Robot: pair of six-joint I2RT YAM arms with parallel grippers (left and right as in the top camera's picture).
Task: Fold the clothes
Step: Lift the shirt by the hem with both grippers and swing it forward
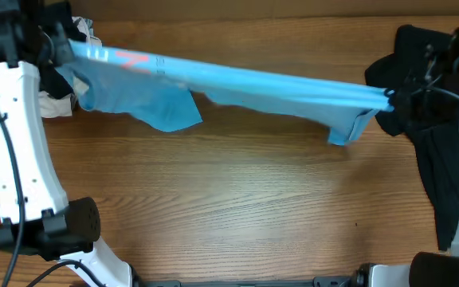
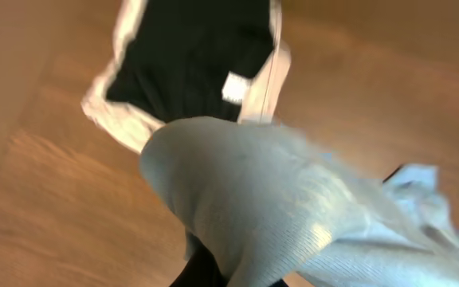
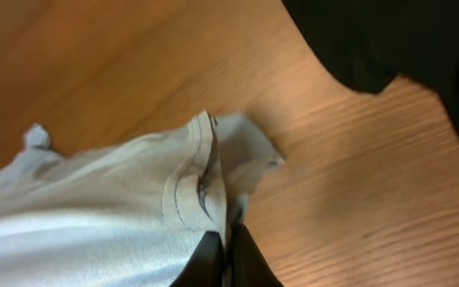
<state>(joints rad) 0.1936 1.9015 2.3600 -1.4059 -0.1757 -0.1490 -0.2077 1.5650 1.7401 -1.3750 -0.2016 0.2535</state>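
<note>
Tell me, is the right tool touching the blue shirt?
Touching. The right wrist view shows the right tool pinched shut on the blue shirt, with the hem bunched between its dark tips.

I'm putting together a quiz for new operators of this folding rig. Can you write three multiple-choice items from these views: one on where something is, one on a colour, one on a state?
1. Where does the plain black garment lie?
A. at the right end of the table
B. mid-table
C. at the near left corner

2. What colour is the T-shirt?
A. red
B. light blue
C. green

3. How is the right gripper?
A. open, clear of the cloth
B. shut on the T-shirt's edge
C. shut on nothing

Answers:
1 A: the overhead view shows it draped at the right end.
2 B: it shows as a light blue band across the table.
3 B: the right wrist view shows the fingers pinched on the stitched edge.
</note>
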